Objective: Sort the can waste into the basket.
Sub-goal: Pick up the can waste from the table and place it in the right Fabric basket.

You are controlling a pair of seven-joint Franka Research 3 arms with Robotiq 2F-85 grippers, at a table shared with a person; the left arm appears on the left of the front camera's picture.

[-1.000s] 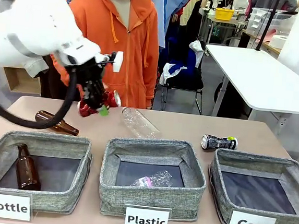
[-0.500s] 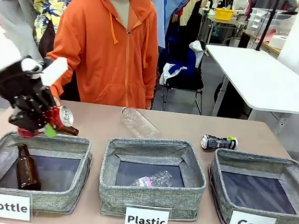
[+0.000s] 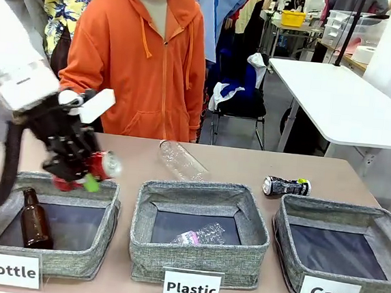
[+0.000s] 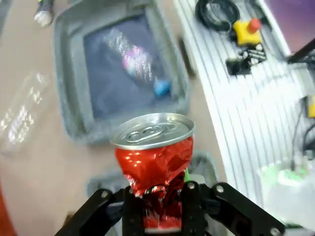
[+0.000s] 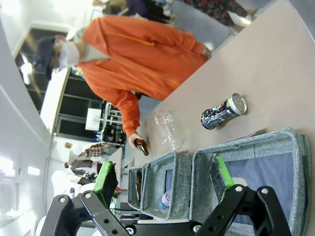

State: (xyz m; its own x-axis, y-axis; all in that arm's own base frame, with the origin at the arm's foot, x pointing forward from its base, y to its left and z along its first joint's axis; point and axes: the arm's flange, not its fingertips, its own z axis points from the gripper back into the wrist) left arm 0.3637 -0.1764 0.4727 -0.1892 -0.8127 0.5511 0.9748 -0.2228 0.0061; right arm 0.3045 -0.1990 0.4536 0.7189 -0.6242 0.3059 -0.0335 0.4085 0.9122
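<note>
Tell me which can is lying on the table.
The black can with white print, on its side behind the Can basket; the red can is up in the left gripper.

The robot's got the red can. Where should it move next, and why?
Probably carry it toward the robot's right. The left pincer grips the red can over the far rim of the Bottle bin, but the Can basket sits at the other end, beyond the Plastic bin.
</note>
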